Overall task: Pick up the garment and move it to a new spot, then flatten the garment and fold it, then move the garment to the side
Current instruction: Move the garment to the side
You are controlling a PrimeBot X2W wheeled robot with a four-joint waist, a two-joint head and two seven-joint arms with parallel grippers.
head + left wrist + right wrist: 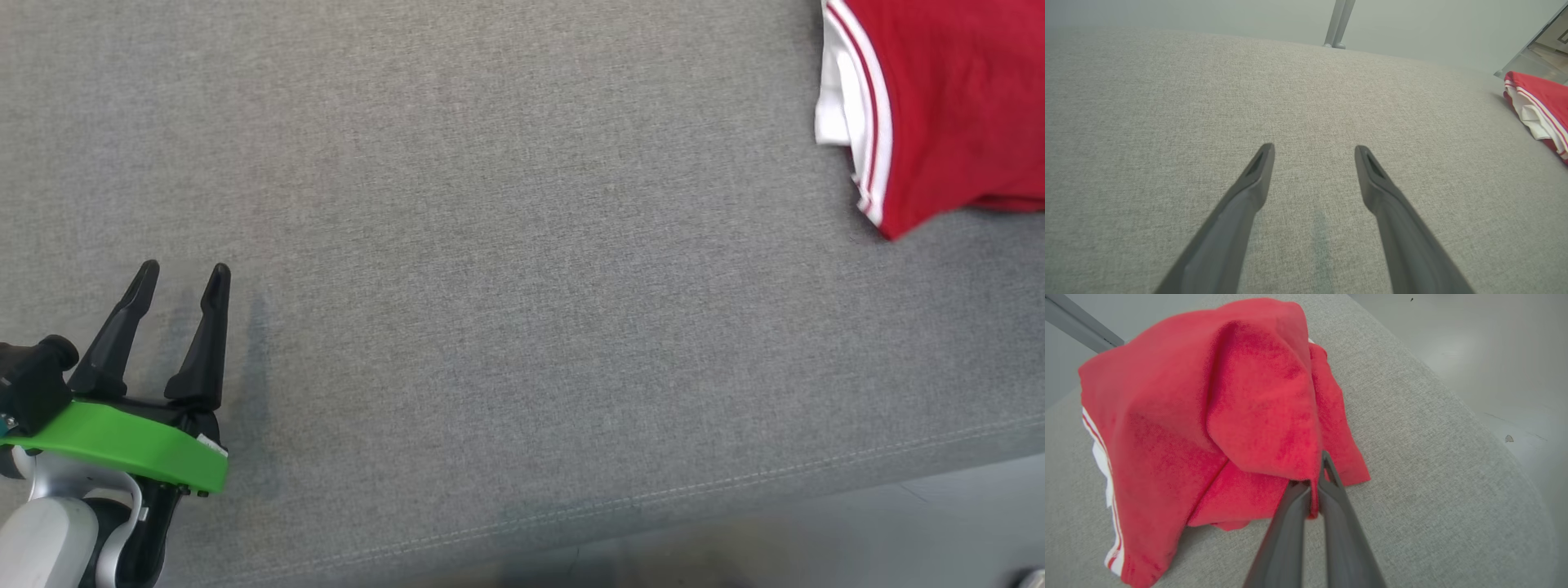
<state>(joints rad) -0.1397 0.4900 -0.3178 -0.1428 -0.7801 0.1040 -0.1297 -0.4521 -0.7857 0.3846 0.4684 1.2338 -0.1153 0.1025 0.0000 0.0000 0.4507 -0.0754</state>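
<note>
The garment (955,106) is red cloth with white stripes and a white lining, bunched at the far right of the grey padded surface (506,245). The left wrist view has the garment (1541,108) at its right edge. In the right wrist view the garment (1216,416) is raised into a tent, and my right gripper (1316,484) is shut on a pinched fold of it. My left gripper (184,282) hovers open over bare fabric at the lower left, far from the garment. Its fingers (1257,171) stand wide apart with nothing between them.
The padded surface's stitched front edge (735,482) runs along the bottom, with pale floor (939,531) beyond it. A metal post (1337,24) rises behind the far edge. The rounded right end of the surface (1515,477) drops to floor close to the garment.
</note>
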